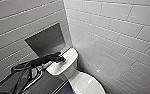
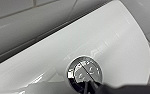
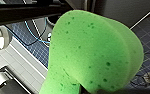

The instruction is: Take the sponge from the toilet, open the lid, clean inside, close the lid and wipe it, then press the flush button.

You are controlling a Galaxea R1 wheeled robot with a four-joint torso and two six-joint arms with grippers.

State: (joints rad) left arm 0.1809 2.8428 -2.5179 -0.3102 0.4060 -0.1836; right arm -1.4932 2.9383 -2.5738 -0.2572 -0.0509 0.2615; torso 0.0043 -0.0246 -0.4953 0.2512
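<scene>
My left gripper reaches in from the left and hovers over the white tank top, its tip above the tank's middle. In the left wrist view the flush button is a round, shiny button split in two halves, set in the tank top. My shut left gripper is right at its near edge. The white lid lies closed over the bowl. In the right wrist view the bright green sponge looms large, folded and pinched in my right gripper.
Grey tiled walls meet in a corner right behind the tank. A dark recessed niche sits in the left wall above my arm. The dark blue tiled floor shows behind the sponge, with cables on it.
</scene>
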